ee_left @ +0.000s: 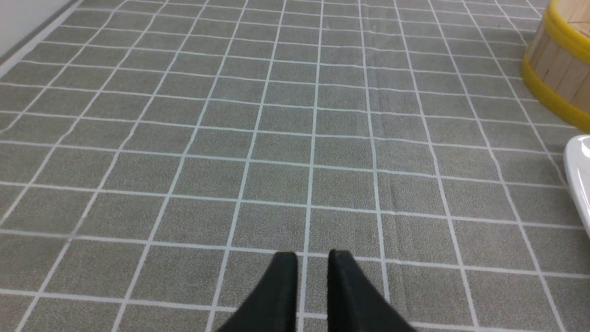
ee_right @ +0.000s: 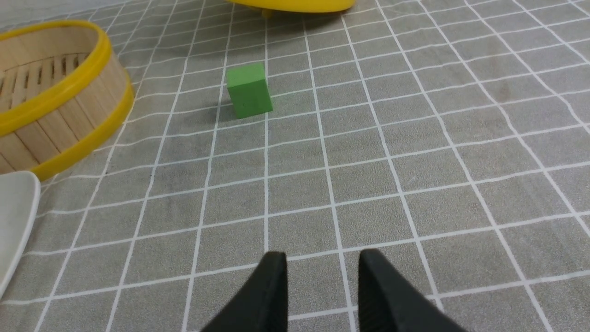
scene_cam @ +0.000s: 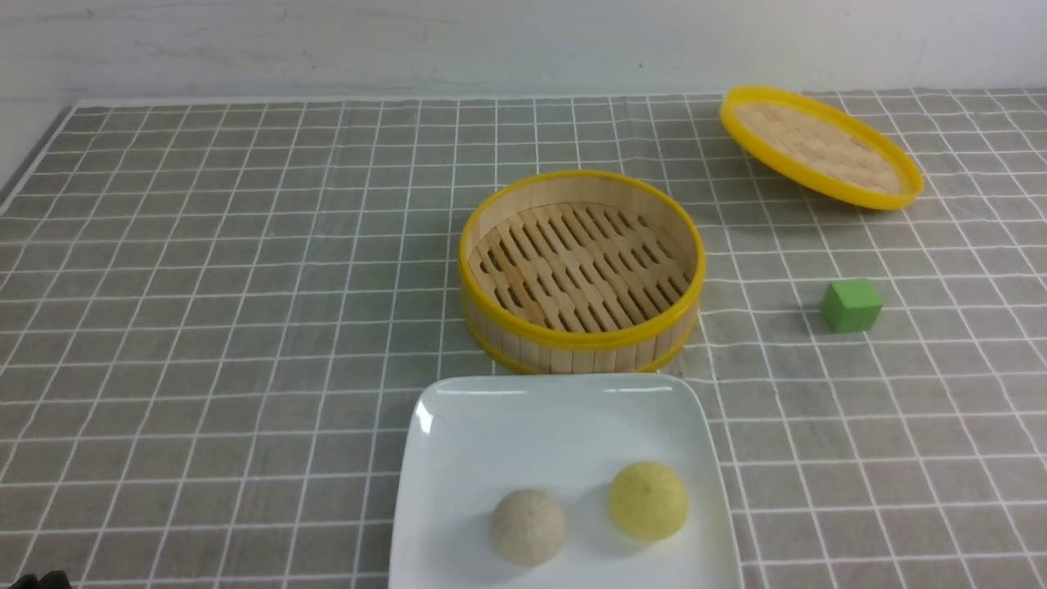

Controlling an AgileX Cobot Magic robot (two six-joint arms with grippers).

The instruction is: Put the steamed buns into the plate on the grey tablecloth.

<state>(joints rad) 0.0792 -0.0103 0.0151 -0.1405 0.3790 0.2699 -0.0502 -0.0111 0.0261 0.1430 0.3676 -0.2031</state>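
Two steamed buns lie side by side in the white square plate (scene_cam: 540, 433) at the front of the grey tablecloth (scene_cam: 245, 286): a beige bun (scene_cam: 527, 526) and, to its right, a pale yellow bun (scene_cam: 648, 500). Only a dark bit of my left gripper appears in the front view. In the left wrist view my left gripper (ee_left: 312, 258) hangs over bare cloth with a narrow gap between its fingertips and nothing in it; the plate's edge (ee_left: 580, 175) lies off to one side. My right gripper (ee_right: 321, 260) stands wider open over bare cloth, also with nothing in it, and a corner of the plate (ee_right: 14, 216) shows.
An empty bamboo steamer basket (scene_cam: 572, 356) with a yellow rim stands just behind the plate and also shows as the basket wall (ee_left: 560, 69) (ee_right: 60, 115). Its woven lid (scene_cam: 820, 147) rests tilted at the back right. A green cube (scene_cam: 851, 305) (ee_right: 249, 91) sits right of the basket.
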